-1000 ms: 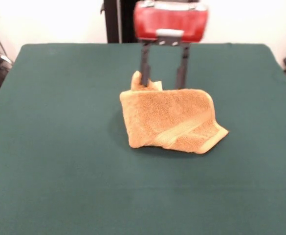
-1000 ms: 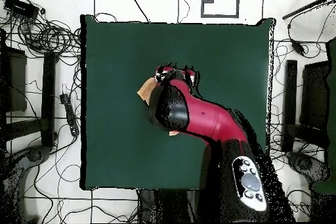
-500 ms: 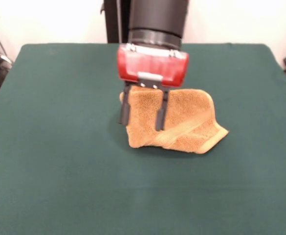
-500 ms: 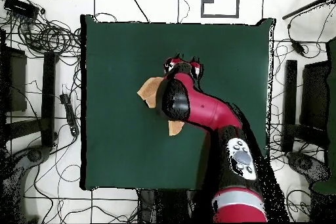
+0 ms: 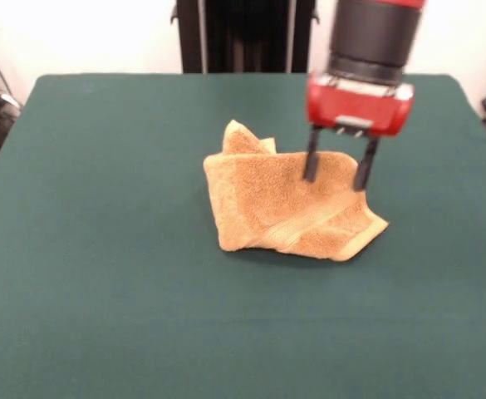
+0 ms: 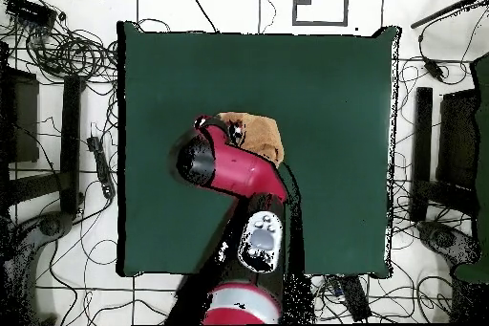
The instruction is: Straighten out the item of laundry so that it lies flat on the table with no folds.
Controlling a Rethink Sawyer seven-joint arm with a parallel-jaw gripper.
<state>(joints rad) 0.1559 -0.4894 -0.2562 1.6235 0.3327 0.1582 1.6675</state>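
One towel (image 5: 288, 208), orange-tan, near mid-table (image 5: 101, 291), folded over itself with a peak poking up at its far left corner and a border band running slantwise across the top layer. Not yet flat. Gripper (image 5: 336, 173) open and empty, fingers apart, hanging over the towel's right part in the front view, tips level with its upper right edge; contact hard to judge. Bulk of the cloth down and left of the fingers, long axis roughly left-right. Probably next: drop onto the right-hand corner or edge, pinch the top layer, peel outward.
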